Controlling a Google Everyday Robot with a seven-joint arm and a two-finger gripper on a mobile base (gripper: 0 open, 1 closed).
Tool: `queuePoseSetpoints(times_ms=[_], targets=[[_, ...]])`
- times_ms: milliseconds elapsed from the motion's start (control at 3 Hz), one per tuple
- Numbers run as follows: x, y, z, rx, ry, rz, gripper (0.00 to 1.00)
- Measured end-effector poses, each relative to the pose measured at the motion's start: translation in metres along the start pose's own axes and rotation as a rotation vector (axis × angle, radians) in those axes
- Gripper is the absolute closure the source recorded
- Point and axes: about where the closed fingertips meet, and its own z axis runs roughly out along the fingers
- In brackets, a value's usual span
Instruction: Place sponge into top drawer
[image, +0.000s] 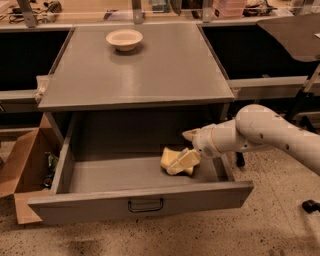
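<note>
The top drawer (140, 202) of the grey cabinet is pulled fully out, its front panel with a small dark handle facing me. The pale yellow sponge (170, 158) lies on the drawer floor towards the right side. My gripper (186, 148) reaches in from the right, just above and beside the sponge. Its fingers are spread apart, and the lower finger (184, 161) rests against the sponge's right end. The upper finger (190, 134) is clear of it.
A cream-white bowl (124, 39) stands at the back of the cabinet top (150, 75). An open brown cardboard box (22, 165) sits on the floor to the left of the drawer. Dark tables and shelving stand behind and to both sides.
</note>
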Motion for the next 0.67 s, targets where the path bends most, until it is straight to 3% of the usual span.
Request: queuePoseSetpoints(times_ms=[667], targets=[[-0.019,0.021,-0.028,-0.030,-0.062,-0.053,0.00]])
